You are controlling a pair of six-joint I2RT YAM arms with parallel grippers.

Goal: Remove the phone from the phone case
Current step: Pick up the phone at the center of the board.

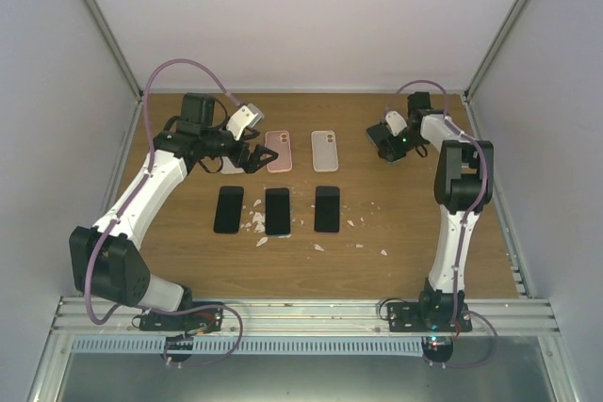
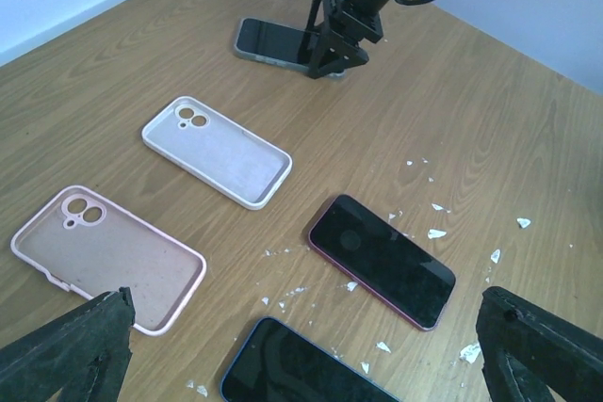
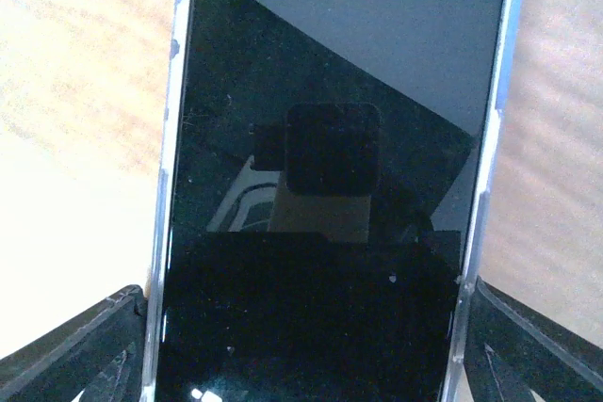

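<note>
The wrist view showed us the right gripper (image 3: 306, 350) straddling the phone (image 3: 330, 138), grip unclear; the left gripper (image 2: 303, 350) gaped wide.

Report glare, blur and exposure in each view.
Right wrist: the cased phone fills the frame, its screen showing a dark reflection, while the table beside it is washed out and soft. Left wrist: sharp, evenly lit. Top external: even light, no glare.

Wooden table (image 1: 415, 237) between plain white walls (image 1: 311, 16)
</note>
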